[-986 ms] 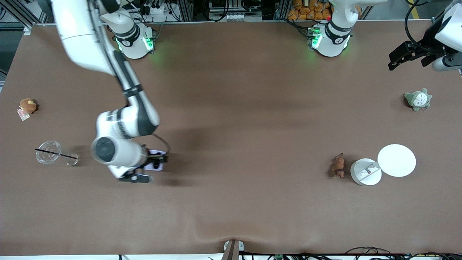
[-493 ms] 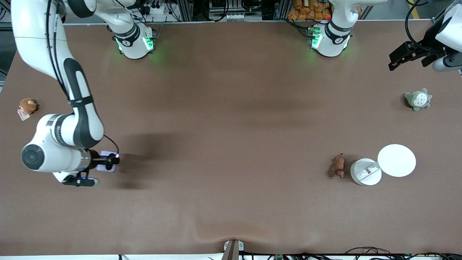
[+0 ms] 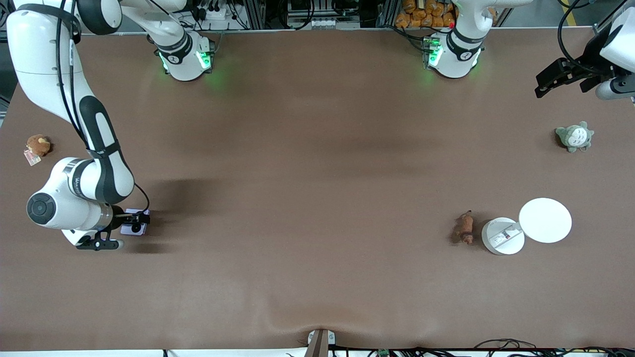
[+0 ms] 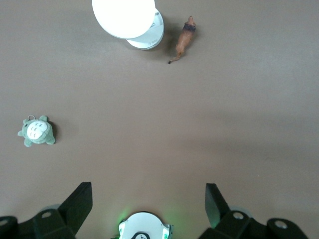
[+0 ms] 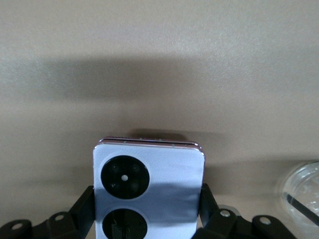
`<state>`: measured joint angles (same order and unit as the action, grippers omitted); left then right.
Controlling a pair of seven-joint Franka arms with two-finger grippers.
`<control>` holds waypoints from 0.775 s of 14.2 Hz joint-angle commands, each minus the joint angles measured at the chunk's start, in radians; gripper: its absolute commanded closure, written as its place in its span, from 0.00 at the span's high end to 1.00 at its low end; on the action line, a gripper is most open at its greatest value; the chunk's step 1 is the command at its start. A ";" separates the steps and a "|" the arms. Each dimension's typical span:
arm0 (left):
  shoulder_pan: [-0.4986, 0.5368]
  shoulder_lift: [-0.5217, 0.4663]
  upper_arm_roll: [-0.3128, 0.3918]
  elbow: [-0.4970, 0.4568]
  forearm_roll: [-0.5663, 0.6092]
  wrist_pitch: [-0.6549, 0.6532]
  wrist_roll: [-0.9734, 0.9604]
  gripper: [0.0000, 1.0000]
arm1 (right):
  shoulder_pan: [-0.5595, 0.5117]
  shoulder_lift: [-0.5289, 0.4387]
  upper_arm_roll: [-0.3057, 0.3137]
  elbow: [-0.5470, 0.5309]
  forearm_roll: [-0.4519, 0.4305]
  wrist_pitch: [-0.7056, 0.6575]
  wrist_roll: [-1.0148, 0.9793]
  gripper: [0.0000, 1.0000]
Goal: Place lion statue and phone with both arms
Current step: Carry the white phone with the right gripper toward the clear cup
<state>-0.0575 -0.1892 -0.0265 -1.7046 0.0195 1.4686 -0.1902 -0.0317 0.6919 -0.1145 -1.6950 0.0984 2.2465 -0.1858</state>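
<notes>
The right wrist view is giving us what the front view cannot: the phone (image 5: 148, 191) face-on, two black camera circles showing, with the right gripper (image 5: 147, 206) pinching it by its two side edges. The rim of a clear plastic cup (image 5: 301, 191) is peeking in at that picture's edge. From the front camera the phone (image 3: 134, 228) is only showing as a pale sliver at the right gripper (image 3: 136, 222), low over the table (image 3: 317, 163) toward the right arm's end, and the cup is hiding under the arm.

The left wrist view is looking straight down on the lion statue (image 4: 183, 40), lying on its side with its thin tail out, just beside two overlapping white discs (image 4: 130, 20) but not touching them, with a grey-white plush toy (image 4: 37, 132) well apart.

In the front view the left gripper (image 3: 558, 77) is waiting, fingers spread wide and holding nothing, over the table's edge at the left arm's end. The lion statue (image 3: 465, 228) is sitting nearer the camera, well apart from it. A brown plush toy (image 3: 37, 146) is resting near the table edge at the right arm's end. The whole middle of the table is lying open.
</notes>
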 commanded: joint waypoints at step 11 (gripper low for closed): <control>0.011 -0.015 0.003 -0.006 -0.003 0.007 0.021 1.00 | -0.025 -0.020 0.022 0.000 0.001 -0.013 -0.069 1.00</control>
<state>-0.0511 -0.1924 -0.0238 -1.7041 0.0195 1.4690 -0.1902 -0.0537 0.6903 -0.1075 -1.7172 0.0976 2.2532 -0.2452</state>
